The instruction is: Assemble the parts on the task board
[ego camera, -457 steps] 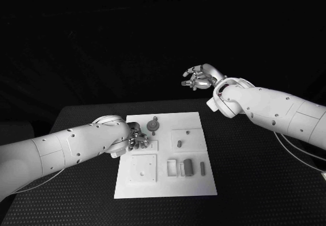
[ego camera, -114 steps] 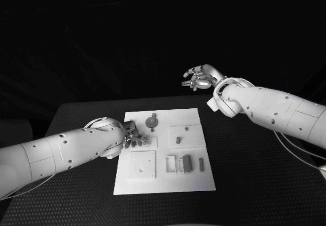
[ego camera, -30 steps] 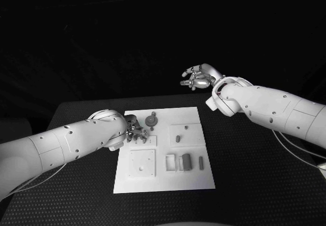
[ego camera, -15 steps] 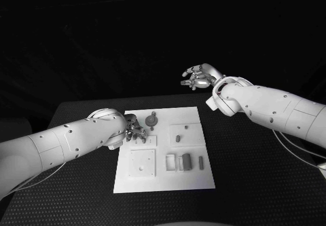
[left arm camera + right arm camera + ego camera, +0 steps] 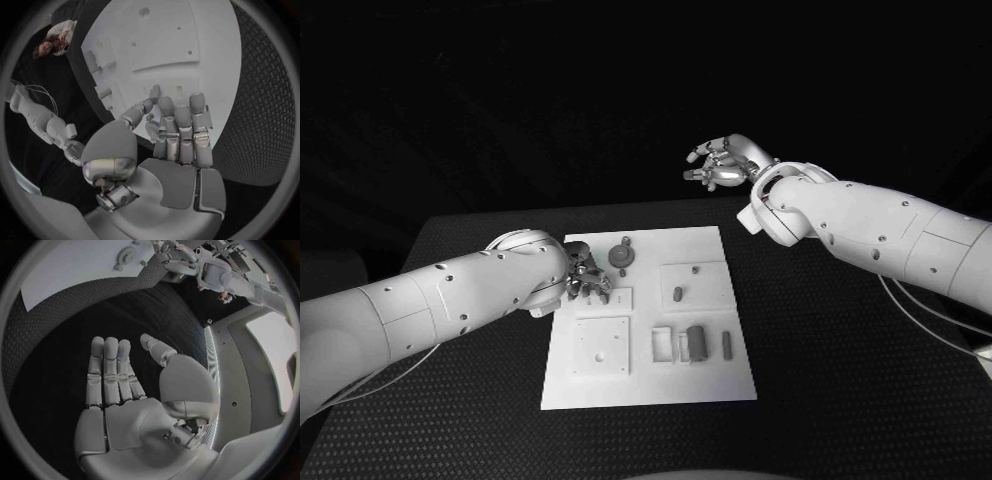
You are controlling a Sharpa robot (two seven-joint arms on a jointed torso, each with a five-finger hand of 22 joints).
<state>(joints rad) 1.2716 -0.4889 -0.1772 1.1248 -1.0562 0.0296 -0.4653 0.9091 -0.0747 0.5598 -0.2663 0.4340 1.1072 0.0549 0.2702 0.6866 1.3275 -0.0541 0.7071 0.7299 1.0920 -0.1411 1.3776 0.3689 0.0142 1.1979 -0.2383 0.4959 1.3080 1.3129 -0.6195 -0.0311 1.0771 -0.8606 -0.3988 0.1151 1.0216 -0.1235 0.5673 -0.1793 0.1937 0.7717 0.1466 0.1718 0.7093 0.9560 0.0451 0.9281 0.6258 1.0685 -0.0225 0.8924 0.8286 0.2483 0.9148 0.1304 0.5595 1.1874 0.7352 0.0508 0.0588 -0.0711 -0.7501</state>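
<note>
Board point(image 5: 651, 385) long axis away from robot; left hand point(image 5: 587, 282) fingers grasp unclear, right hand point(image 5: 715, 166) released.

L hand point(image 5: 589, 282) hides board's left edge | parts point(image 5: 692, 344) too small to ID

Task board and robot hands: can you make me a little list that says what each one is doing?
task board: white plate lying flat on the black table
parts: small grey pieces on the board
left hand: low over the board's left edge, most likely holding a small part
right hand: raised beyond the table's far edge, holding nothing, fingers partly curled
</note>
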